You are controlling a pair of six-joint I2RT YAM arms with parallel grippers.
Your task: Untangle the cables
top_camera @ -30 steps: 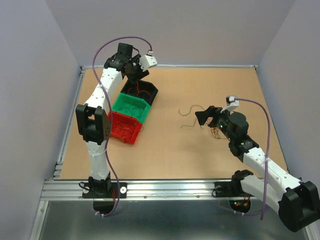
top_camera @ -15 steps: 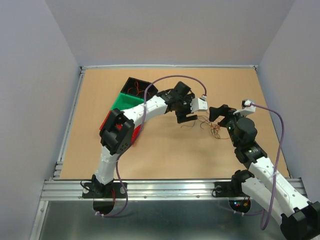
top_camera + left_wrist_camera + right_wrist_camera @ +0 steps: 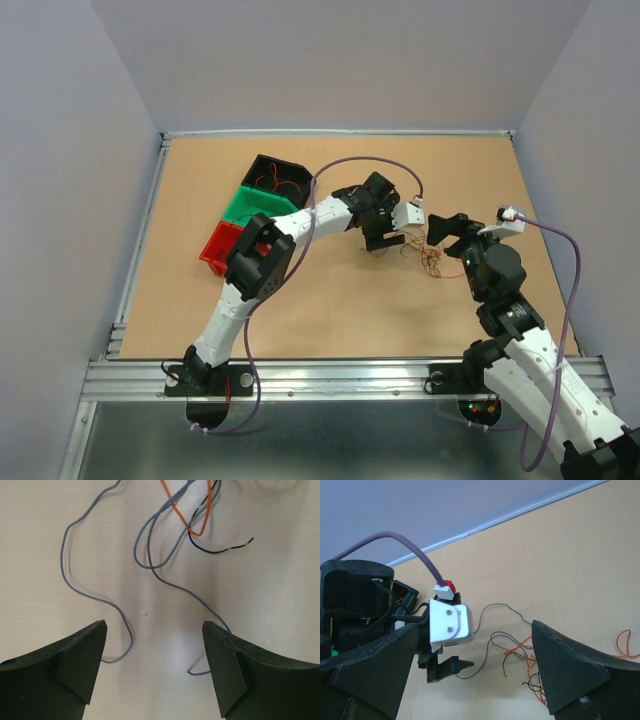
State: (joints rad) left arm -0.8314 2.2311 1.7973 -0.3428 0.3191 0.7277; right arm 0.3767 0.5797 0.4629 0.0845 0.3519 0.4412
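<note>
A wiry bunch of hair-thin orange, grey and black cables (image 3: 432,258) lies on the tan counter (image 3: 330,300). The left gripper (image 3: 152,630) hovers wide open and empty over its loose ends. The right gripper (image 3: 447,226) gapes empty just beside it.

Your left arm (image 3: 222,318) and right arm (image 3: 540,356) are white with black joints. A purple cable (image 3: 352,159) loops along each one.

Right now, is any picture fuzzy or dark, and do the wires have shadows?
Left wrist view: the cables look sharp, with faint soft shadows on a pale, washed-out table. Top view: the light is even, but the cables are only tiny threads. Right wrist view: the right gripper's fingers loom dark and slightly soft close to the lens.
</note>
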